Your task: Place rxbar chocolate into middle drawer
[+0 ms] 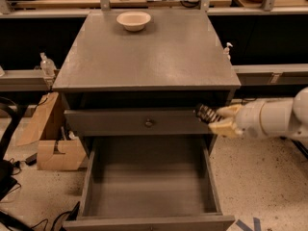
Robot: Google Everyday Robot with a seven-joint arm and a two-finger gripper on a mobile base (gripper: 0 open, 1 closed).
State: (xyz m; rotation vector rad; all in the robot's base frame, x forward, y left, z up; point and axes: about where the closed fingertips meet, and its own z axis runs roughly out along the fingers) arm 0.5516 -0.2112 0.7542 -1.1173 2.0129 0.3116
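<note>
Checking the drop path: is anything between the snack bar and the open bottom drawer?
Nothing visible. The pincer holds the snack bar at the right front of the cabinet, just above the open drawer, whose inside looks bare.

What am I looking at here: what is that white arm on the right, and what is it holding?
One camera looks down at the front of a grey cabinet. The white limb coming in from the right is the robot's single arm. Its two-finger gripper sits by the cabinet's right front corner, level with the knobbed upper drawer, and is shut on a dark bar, the rxbar chocolate. Below, the middle drawer is pulled open, with nothing visible inside. A cream bowl stands at the back of the cabinet top.
</note>
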